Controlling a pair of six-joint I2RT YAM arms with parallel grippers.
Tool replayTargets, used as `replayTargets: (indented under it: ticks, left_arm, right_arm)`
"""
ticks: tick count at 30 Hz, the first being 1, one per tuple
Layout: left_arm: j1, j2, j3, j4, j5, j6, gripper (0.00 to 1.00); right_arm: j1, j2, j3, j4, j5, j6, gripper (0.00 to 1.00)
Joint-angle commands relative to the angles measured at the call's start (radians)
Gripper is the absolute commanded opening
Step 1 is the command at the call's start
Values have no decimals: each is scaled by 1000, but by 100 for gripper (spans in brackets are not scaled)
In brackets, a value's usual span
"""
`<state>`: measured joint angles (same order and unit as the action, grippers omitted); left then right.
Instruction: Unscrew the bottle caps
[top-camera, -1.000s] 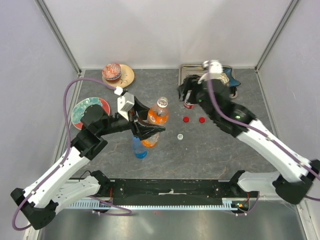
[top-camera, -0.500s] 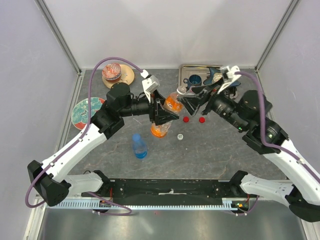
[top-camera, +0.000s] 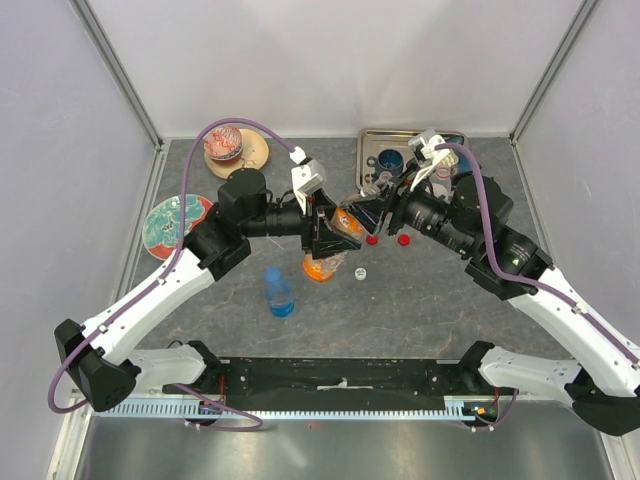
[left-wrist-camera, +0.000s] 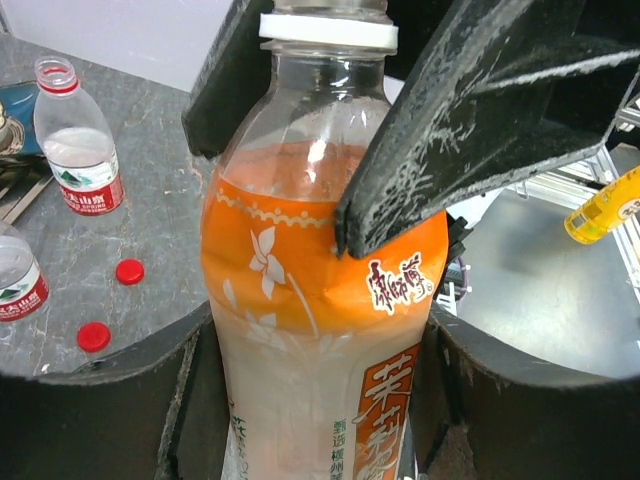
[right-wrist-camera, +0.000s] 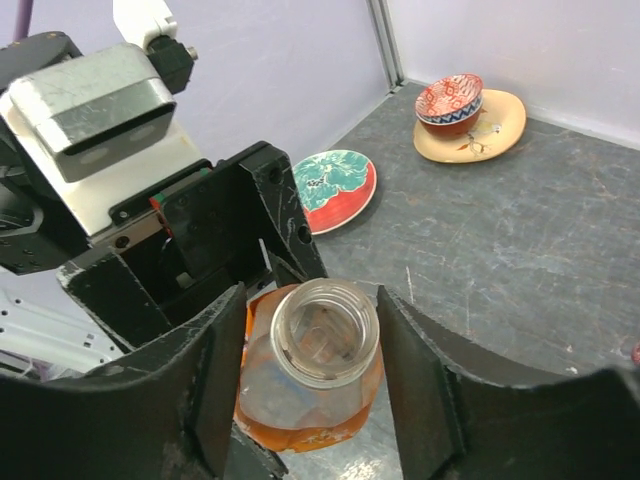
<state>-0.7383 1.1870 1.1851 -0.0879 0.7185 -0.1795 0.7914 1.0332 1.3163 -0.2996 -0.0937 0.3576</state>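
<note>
Three of the four bottles look finished. The orange bottle (left-wrist-camera: 320, 300), held by the left arm, shows an open mouth in the right wrist view, with only a white collar ring on its neck. One clear red-label bottle (left-wrist-camera: 80, 140) stands beyond it with a bare neck. Its twin (left-wrist-camera: 15, 285) is cut off by the frame edge, so its top cannot be checked. The blue-tinted bottle (top-camera: 279, 293) stands alone on the table (top-camera: 400, 320), nearer the arm bases. From above it looks still closed, so I judge that it is the one left to do. Loose on the table lie a red cap (top-camera: 371, 240), a second red cap (top-camera: 404, 239) just beside it, and a white cap (top-camera: 360, 272) a little nearer.

The left end effector (left-wrist-camera: 315, 400) is clamped on the orange bottle's body, one finger on each side of the label. The right end effector (right-wrist-camera: 313, 310) has its fingers apart, one on each side of the open neck and close to the shoulder. I cannot tell whether they press the bottle or merely flank it.
</note>
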Motion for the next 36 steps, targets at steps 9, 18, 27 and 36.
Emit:
replayTargets:
  ticks: [9, 18, 27, 36]
  left_arm:
    - [-7, -24, 30, -16, 7, 86, 64]
    - [-6, -46, 37, -61, -174, 98, 99]
    - [-6, -211, 58, -188, -651, 89, 99]
    - [-6, -533, -151, -205, -893, 63, 99]
  right_arm:
    - [0, -25, -23, 59, -44, 26, 15]
    - [2, -25, 9, 40, 55, 11, 0]
    - [2, 123, 100, 80, 412, -117, 0]
    - [0, 394, -74, 592, 747, -325, 0]
